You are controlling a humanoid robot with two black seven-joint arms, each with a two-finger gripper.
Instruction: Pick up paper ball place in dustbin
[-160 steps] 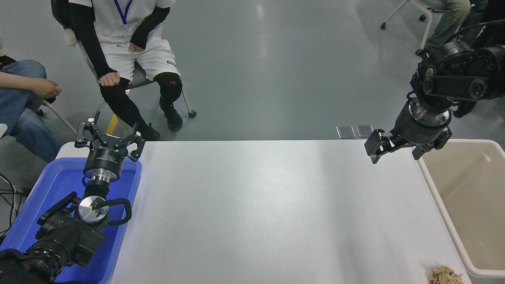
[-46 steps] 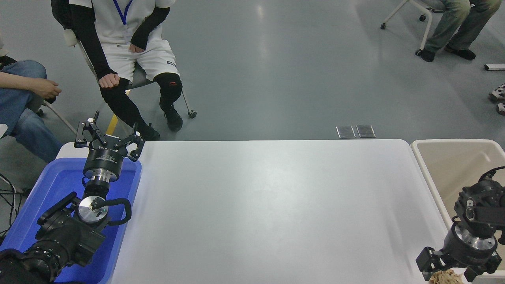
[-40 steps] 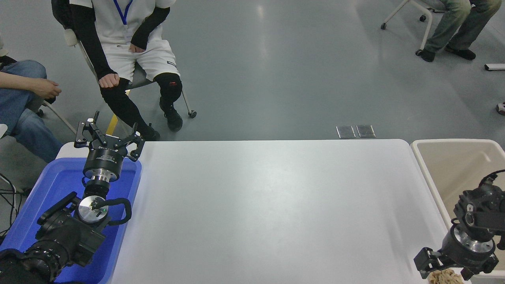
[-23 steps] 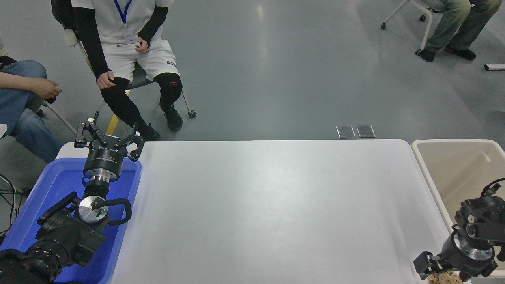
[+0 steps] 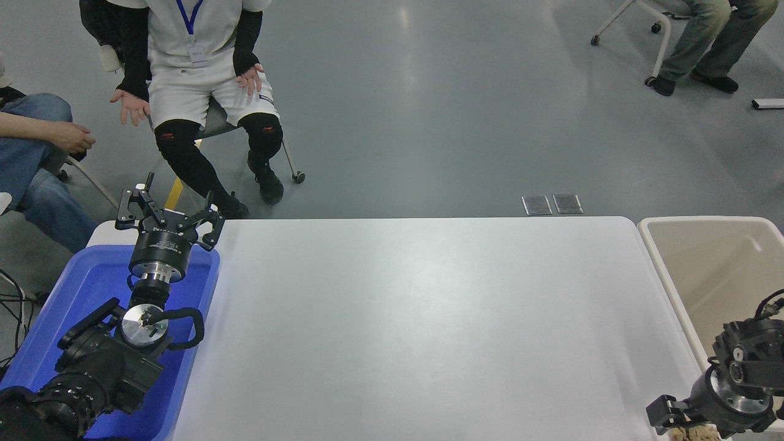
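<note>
Paper ball (image 5: pixel 692 433) lies left of dustbin (image 5: pixel 667 278).

Single head view, high on the robot's side, facing forward and down over the white tabletop (image 5: pixel 416 318), both arms entering at the bottom corners, seated people and grey floor beyond the far edge

Tan paper ball (image 5: pixel 693 433), cream dustbin (image 5: pixel 667 282), white table (image 5: pixel 416 318), blue tray (image 5: pixel 92 282), black hands
</note>
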